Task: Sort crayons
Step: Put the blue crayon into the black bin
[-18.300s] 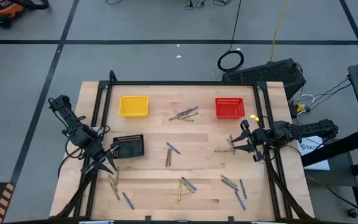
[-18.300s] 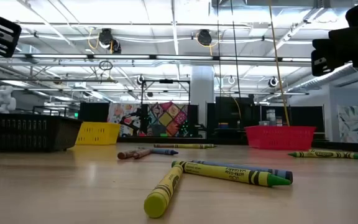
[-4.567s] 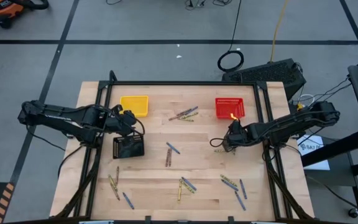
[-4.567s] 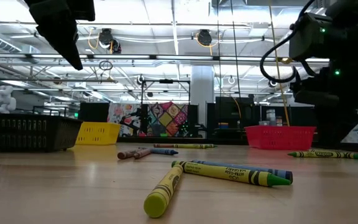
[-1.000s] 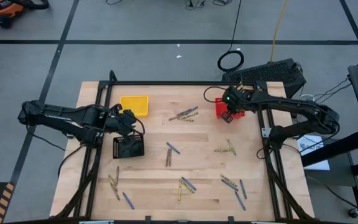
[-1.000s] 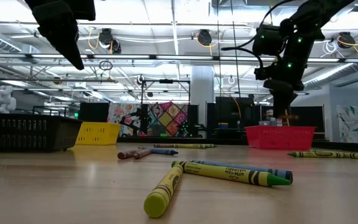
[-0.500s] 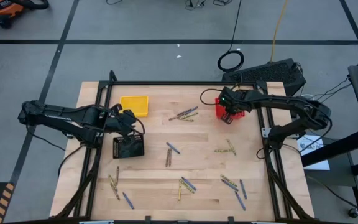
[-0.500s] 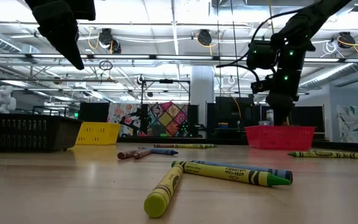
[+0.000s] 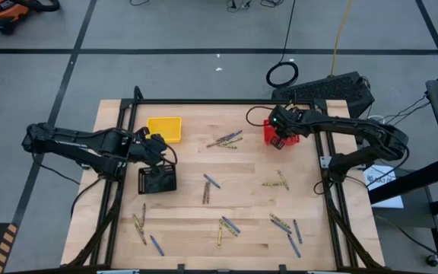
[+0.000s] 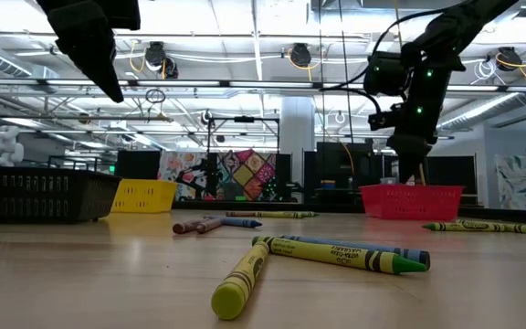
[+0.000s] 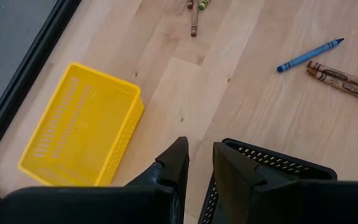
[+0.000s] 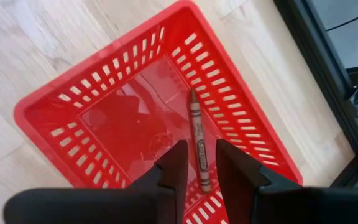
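Overhead, right gripper parted above brown crayon inside red basket.

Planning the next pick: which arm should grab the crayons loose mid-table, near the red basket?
Right, probably. The right gripper hangs empty over the red basket, a crayon lying inside, and the crayons lie just beside it. The left gripper hovers at the black basket, farther away.

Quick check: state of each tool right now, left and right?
Left tool: open, empty, above the black basket.
Right tool: open, empty, over the red basket; a crayon lies inside.
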